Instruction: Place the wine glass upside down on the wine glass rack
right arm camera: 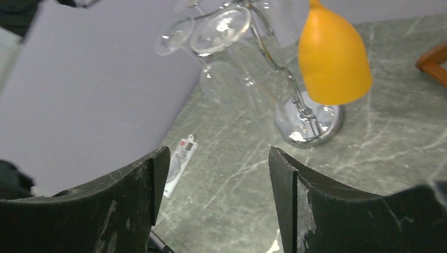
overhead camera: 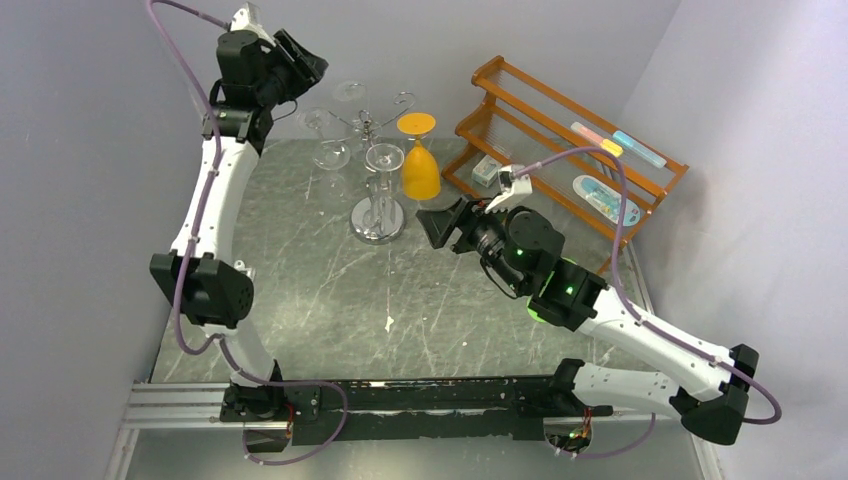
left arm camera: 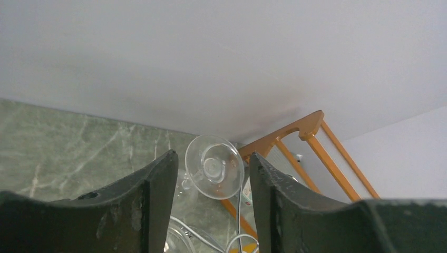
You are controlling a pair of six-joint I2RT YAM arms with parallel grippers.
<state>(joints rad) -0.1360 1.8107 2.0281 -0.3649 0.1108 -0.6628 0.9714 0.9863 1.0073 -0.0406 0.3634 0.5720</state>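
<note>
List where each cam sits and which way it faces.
Top: above and behind the bases, looking down on table, rack, shelf; left arm and right arm show.
Left wrist: high at the back-left corner, facing a clear glass foot and the shelf; open left gripper frames it.
Right wrist: over mid-table, facing rack and orange glass; open right gripper frames it.
Shared: top and right wrist both see rack and orange glass; top and left wrist, the shelf.

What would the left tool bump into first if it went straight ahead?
The left tool would probably meet the clear glass's foot first; it sits right ahead, though depth is unclear.
</note>
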